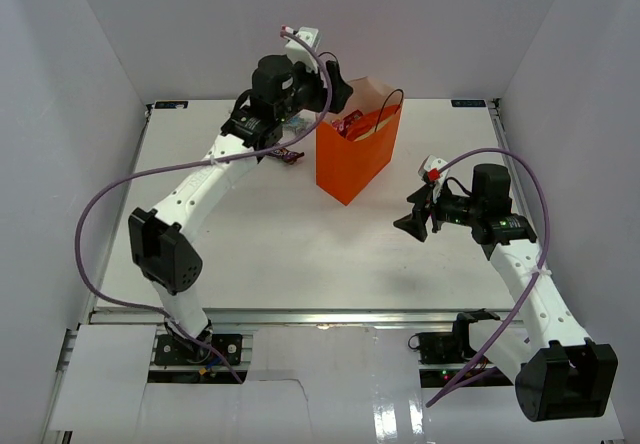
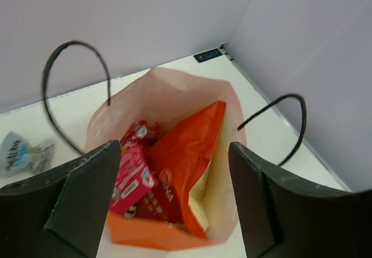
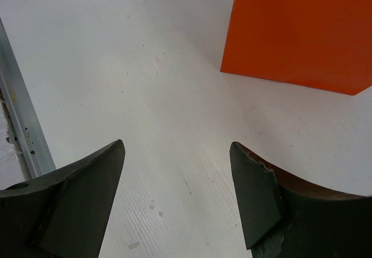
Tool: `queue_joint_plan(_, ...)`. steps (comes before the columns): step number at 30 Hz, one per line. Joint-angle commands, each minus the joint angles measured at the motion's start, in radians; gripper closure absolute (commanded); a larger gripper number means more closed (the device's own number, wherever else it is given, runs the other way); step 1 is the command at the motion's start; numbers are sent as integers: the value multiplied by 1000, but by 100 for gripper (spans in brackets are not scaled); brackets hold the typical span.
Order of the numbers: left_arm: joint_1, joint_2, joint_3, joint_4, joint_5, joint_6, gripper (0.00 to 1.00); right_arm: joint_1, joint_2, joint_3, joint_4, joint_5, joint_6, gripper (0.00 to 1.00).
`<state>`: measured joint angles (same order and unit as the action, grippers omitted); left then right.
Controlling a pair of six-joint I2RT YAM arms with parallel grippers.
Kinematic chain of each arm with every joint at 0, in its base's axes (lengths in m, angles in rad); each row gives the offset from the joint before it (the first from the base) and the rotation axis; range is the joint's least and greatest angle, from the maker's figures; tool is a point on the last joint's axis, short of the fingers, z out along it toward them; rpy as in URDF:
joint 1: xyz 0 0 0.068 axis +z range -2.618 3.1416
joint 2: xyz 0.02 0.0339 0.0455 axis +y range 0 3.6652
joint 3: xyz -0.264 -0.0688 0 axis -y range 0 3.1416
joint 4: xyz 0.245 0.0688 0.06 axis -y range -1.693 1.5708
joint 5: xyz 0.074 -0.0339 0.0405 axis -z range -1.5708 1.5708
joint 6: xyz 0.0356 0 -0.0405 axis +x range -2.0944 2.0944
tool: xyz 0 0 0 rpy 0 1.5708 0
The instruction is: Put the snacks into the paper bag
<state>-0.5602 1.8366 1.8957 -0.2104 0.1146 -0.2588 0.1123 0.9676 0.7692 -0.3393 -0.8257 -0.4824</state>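
Release is seemingly happening: left fingers [image 2: 87,194] are gaping over the paper bag [image 2: 174,92], right fingers [image 3: 87,188] gaping empty. Silvery-blue wrapper [image 2: 23,153] on the counter [image 2: 70,110] is probably coming next.

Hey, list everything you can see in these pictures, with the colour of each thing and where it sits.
paper bag: one, orange with black loop handles, upright on the table's far half.
chip bag: one, red, inside the paper bag.
pink packets: at least two, pink, inside the paper bag beside the chip bag.
silvery-blue wrapper: one, on the table outside the bag.
candy bar: one, dark, on the table left of the bag.
table: one, white.
left pincer: one, black, open above the bag's mouth.
right pincer: one, black, open, right of the bag, apart from it.
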Motion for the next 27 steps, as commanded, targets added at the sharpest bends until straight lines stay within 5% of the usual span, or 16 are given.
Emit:
queue_joint_plan(1, 11, -192, -139, 48, -82, 90, 15, -3, -15, -5, 28, -20, -10, 21)
queue_joint_plan(6, 202, -440, -571, 202, -75, -163, 17, -3, -9, -4, 28, -15, -12, 21)
queue_joint_plan(10, 367, -429, -699, 236, 22, -430, 19, -3, 0, -4, 26, -15, -12, 21)
queue_joint_plan(17, 445, -65, -525, 56, 161, -714, 19, -5, -3, -5, 28, -4, -13, 21)
queue_joint_plan(27, 448, 239, -416, 151, 272, -925, 19, -5, 2, -5, 26, -10, -13, 21)
